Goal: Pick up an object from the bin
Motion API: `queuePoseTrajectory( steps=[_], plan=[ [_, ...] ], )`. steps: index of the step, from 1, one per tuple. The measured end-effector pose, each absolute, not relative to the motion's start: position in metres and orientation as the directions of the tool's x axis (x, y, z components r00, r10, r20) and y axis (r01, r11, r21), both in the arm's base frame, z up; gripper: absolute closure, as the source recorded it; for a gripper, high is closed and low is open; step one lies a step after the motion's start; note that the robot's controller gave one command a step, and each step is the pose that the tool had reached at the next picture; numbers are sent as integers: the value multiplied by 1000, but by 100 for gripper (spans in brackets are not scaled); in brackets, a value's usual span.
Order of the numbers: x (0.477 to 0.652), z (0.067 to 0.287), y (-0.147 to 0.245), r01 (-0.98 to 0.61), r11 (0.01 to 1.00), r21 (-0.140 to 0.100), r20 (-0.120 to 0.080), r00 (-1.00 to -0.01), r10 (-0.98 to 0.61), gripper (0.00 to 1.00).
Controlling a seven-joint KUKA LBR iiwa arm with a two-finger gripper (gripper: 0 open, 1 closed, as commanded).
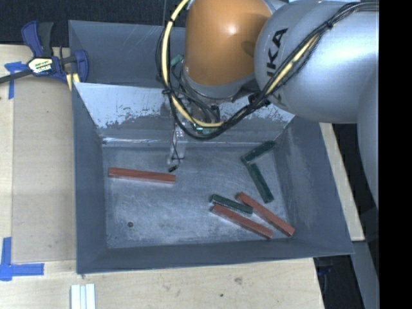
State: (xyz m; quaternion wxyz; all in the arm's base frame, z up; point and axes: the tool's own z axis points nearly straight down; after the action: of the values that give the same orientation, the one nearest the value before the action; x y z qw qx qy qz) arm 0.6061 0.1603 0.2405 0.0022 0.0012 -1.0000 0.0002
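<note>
No pick is made yet. The gripper (173,165) hangs low at the right end of a long, flat, matte red-brown stick (141,176) lying left of centre on the scuffed grey metal bin (90,192) floor. I cannot tell whether the claw is open or closed. A loose heap of red-brown and dark green sticks (265,214) lies near right.

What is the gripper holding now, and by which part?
It cannot be told. The gripper is down at the right end of the red-brown stick, which lies flat on the bin floor.
</note>
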Motion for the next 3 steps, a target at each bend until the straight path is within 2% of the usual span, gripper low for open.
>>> queuePoseTrajectory(
  steps=[1,2,3],
  plan=[
    [547,121,165,118,993,1,-2,-993,118,0],
    [578,68,157,28,1000,0,-3,-1000,28,0],
    [579,71,158,30,1000,3,-7,-1000,30,100]
  ],
)
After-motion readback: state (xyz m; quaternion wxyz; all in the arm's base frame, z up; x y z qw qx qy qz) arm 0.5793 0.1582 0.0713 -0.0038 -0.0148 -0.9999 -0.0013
